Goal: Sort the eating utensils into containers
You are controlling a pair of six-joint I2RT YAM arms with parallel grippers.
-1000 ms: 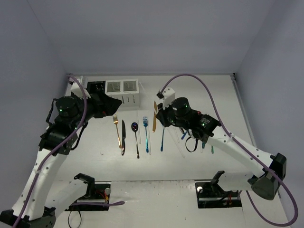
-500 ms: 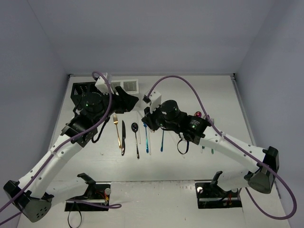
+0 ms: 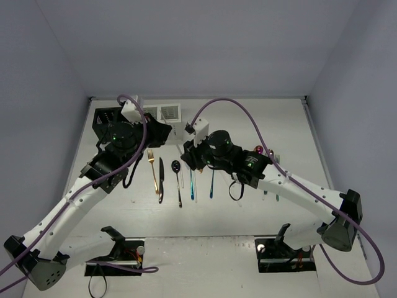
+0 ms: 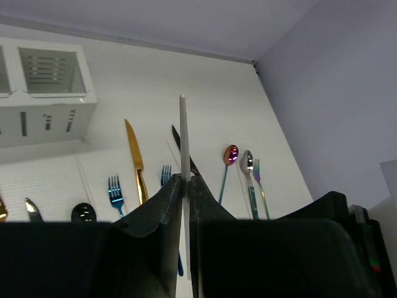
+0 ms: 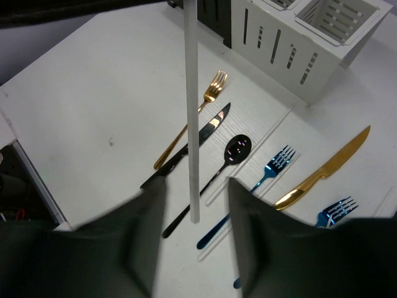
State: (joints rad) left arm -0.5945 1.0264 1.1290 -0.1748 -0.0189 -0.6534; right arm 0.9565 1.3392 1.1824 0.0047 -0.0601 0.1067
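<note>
Caddies first: we see the white caddy [image 5: 310,43] ahead and to the right of the right gripper [image 5: 196,189]. The black caddy [image 5: 214,18] is just beside the white one, almost straight ahead of that gripper. From the left gripper [image 4: 185,180], the white caddy is ahead and well to the left. Both caddies stand upright.

We see the left gripper clenched on a pale chopstick [image 4: 183,136]. Its two fingers are pinched against the stick's sides, and the stick pokes straight out past the fingertips. The right gripper is released, fingers partly open. The chopstick's free end hangs in the gap between them and touches neither finger, as far as we can tell.

The other utensils lie flat on the table under both grippers. Below the right gripper, a gold fork [image 5: 211,90] and a black knife [image 5: 214,121] lie side by side and pass behind the chopstick. A black spoon [image 5: 237,148] is just right of them. Further right of that gripper lie a blue fork [image 5: 279,158] and then a gold knife [image 5: 329,167]. Ahead and right of the left gripper, a pink-purple spoon [image 4: 230,155], a silver spoon [image 4: 247,162] and an iridescent fork [image 4: 257,174] lie near each other.
</note>
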